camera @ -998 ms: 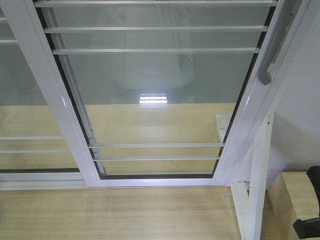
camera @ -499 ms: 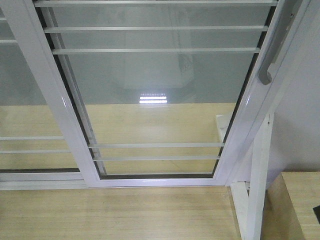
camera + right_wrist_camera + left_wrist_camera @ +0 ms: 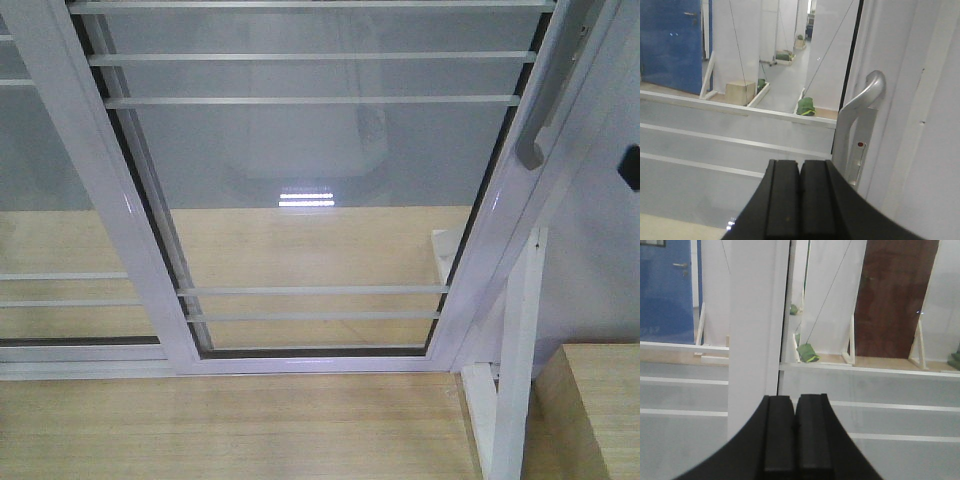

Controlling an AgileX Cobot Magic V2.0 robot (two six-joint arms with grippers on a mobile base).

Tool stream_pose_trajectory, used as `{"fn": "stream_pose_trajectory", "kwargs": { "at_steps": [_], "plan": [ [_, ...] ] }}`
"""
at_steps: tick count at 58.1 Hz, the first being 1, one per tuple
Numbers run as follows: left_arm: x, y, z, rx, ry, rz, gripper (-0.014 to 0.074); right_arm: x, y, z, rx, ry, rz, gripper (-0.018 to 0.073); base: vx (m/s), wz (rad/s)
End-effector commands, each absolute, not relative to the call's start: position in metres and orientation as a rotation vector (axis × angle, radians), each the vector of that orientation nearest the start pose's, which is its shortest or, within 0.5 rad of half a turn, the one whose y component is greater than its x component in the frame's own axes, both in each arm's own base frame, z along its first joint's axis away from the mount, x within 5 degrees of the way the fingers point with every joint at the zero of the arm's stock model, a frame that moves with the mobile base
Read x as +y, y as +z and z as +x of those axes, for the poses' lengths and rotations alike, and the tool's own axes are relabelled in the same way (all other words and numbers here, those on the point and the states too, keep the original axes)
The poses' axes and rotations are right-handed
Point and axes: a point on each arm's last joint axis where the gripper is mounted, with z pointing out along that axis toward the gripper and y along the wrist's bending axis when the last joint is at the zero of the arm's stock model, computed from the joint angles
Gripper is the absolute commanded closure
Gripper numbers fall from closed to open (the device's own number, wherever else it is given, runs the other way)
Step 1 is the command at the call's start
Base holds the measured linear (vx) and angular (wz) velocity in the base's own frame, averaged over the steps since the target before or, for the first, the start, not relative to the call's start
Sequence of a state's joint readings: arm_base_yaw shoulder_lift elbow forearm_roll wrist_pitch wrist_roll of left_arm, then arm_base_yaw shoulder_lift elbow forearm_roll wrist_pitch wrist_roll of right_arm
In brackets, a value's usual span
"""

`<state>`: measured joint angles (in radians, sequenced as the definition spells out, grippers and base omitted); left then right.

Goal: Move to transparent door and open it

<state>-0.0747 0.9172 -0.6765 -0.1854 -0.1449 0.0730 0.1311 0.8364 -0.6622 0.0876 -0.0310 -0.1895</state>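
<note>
Pale wooden floor (image 3: 230,425) runs up to two white-framed glass panels. The transparent door (image 3: 320,160), the tall sliding one with thin white bars, stands just ahead, its one curved grey bar handle (image 3: 860,115) on the right stile. Within the last second a black part of the right arm (image 3: 630,167) has risen from the lower corner to handle height, so the reach is likely beginning; of the two grippers, the left gripper (image 3: 794,400) and right gripper (image 3: 800,165) both have jaws pressed together, empty.
</note>
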Motion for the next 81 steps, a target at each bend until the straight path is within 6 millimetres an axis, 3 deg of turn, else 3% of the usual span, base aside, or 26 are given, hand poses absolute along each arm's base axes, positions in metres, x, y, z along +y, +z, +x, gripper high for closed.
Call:
{"fn": "stream_pose_trajectory", "kwargs": {
  "at_steps": [1, 6, 14, 30, 37, 48, 55, 67, 81],
  "plan": [
    [-0.015, 0.376, 0.234, 1.493, -0.115, -0.051, 0.0602, 0.025, 0.376, 0.205, 1.501, -0.007, -0.181, 0.0562, 0.0, 0.0],
    [-0.017, 0.378, 0.258, 1.506, -0.113, -0.053, 0.0602, 0.027, 0.374, 0.224, 1.49, -0.011, -0.174, 0.0562, 0.0, 0.0],
    [-0.018, 0.376, 0.273, 1.511, -0.11, -0.055, 0.0598, 0.028, 0.369, 0.238, 1.469, -0.01, -0.158, 0.0562, 0.0, 0.0],
    [-0.02, 0.368, 0.279, 1.555, -0.057, 0.035, 0.0486, 0.028, 0.368, 0.241, 1.459, -0.036, -0.177, 0.0502, 0.0, 0.0],
    [-0.021, 0.368, 0.279, 1.552, -0.039, 0.064, 0.0391, 0.028, 0.367, 0.241, 1.462, -0.036, -0.178, 0.0405, 0.0, 0.0],
    [-0.021, 0.368, 0.279, 1.552, -0.042, 0.061, 0.0205, 0.028, 0.366, 0.241, 1.483, -0.023, -0.162, 0.0151, 0.0, 0.0],
    [-0.021, 0.368, 0.279, 1.552, -0.042, 0.061, 0.0124, 0.028, 0.365, 0.242, 1.485, -0.023, -0.161, 0.0036, 0.0, 0.0],
    [-0.021, 0.368, 0.279, 1.553, -0.048, 0.055, 0.0104, 0.018, 0.352, 0.257, 1.529, -0.068, -0.136, 0.0036, 0.0, 0.0],
    [-0.021, 0.368, 0.279, 1.553, -0.048, 0.055, 0.0104, -0.012, 0.325, 0.286, 1.56, -0.072, 0.078, 0.0048, 0.0, 0.0]
  ]
}}
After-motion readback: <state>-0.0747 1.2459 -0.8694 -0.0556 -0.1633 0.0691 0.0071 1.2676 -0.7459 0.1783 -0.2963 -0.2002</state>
